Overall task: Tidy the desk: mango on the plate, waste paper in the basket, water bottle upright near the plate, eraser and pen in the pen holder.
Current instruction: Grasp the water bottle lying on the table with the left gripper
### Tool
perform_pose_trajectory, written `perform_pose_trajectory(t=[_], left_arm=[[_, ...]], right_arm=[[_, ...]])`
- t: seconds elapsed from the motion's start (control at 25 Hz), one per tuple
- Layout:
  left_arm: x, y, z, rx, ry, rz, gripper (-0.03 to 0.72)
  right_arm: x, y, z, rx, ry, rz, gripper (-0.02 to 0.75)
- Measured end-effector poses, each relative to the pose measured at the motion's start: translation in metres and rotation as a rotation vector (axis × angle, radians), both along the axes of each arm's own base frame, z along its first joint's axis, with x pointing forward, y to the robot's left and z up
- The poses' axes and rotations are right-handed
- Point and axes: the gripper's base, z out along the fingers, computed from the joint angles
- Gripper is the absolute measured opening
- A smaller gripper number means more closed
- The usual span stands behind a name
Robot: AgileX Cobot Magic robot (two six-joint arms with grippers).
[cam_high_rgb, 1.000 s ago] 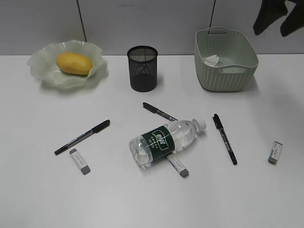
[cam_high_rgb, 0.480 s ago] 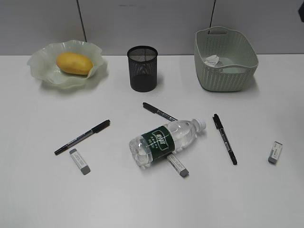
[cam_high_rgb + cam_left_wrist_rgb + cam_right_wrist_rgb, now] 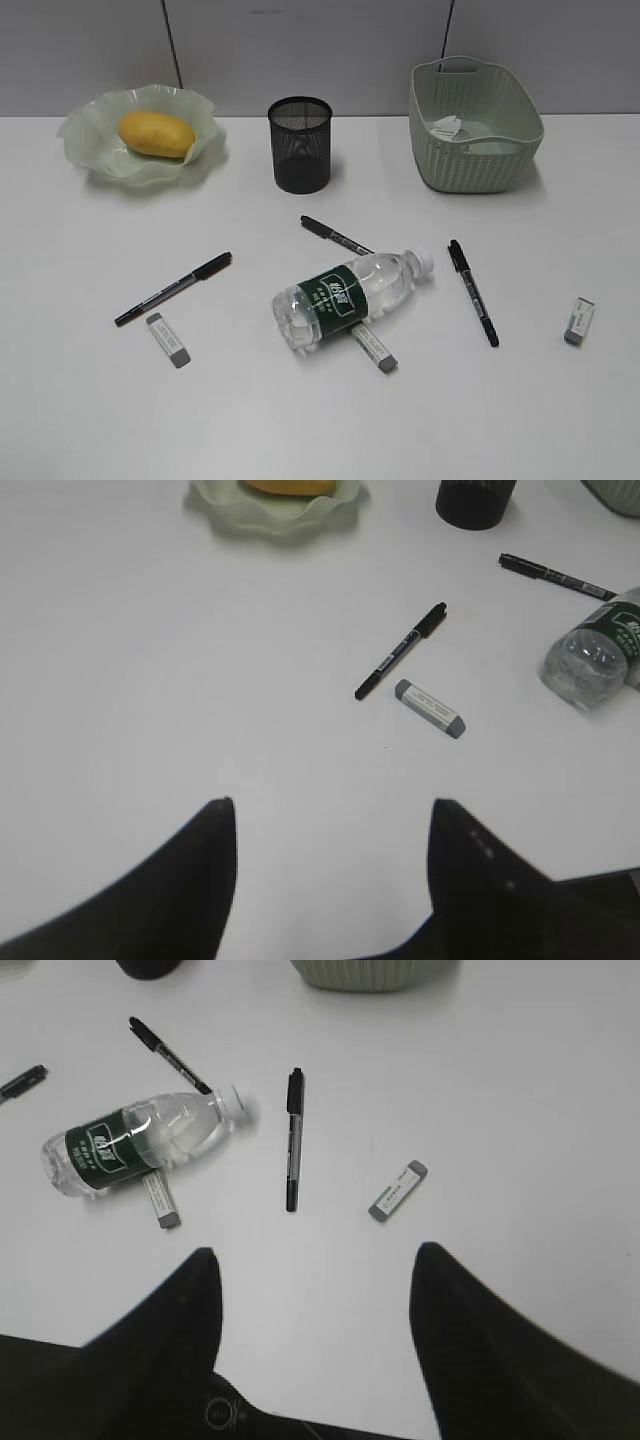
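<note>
From outside we see the mango (image 3: 156, 133) on the plate (image 3: 90, 150), left of the holder (image 3: 300, 144), the paper (image 3: 446, 126) in the basket (image 3: 520, 125) to the holder's right, and the bottle (image 3: 348, 298) lying on its side in front of the holder among three pens and three erasers. Our left gripper (image 3: 330, 825) hangs with jaws spread and empty over bare desk (image 3: 150, 680), a pen (image 3: 401, 650) and eraser (image 3: 430, 708) beyond it. Our right gripper (image 3: 315, 1280) is likewise parted and empty, with a pen (image 3: 293, 1138) and eraser (image 3: 397, 1191) right of the bottle (image 3: 140, 1140).
</note>
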Motion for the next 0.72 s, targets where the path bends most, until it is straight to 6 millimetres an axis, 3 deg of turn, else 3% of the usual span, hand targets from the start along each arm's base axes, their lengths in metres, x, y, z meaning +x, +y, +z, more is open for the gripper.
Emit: perform_pose_trajectory(t=[0.16, 0.36, 0.72], left_arm=[[0.000, 0.000, 0.000, -0.001, 0.000, 0.000, 0.459], [0.000, 0.000, 0.000, -0.001, 0.000, 0.000, 0.459], [0.000, 0.000, 0.000, -0.001, 0.000, 0.000, 0.456]], right_arm=[[-0.040, -0.005, -0.013, 0.030, -0.123, -0.014, 0.476], [-0.076, -0.010, -0.033, 0.038, -0.209, -0.018, 0.475], [-0.109, -0.023, -0.072, -0.076, -0.242, -0.060, 0.475]])
